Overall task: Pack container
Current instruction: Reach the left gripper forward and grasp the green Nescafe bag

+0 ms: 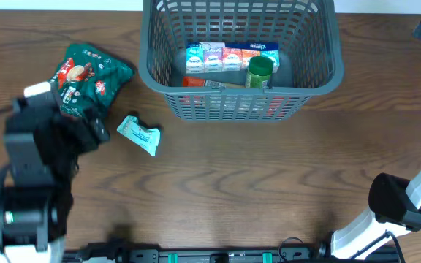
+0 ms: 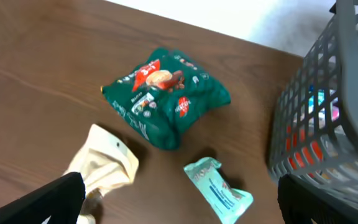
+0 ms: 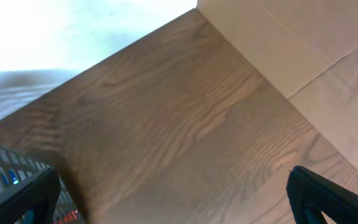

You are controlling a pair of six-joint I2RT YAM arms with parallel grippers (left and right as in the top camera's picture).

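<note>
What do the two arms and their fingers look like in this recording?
The left arm is mostly black and blocky, with a small green spot near its base. The right arm mixes white links with a rounded black joint. The fingers look plain black in both wrist views, with no markings visible.

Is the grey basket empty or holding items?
Holding items: small cartons and a green jar sit inside the basket.
</note>
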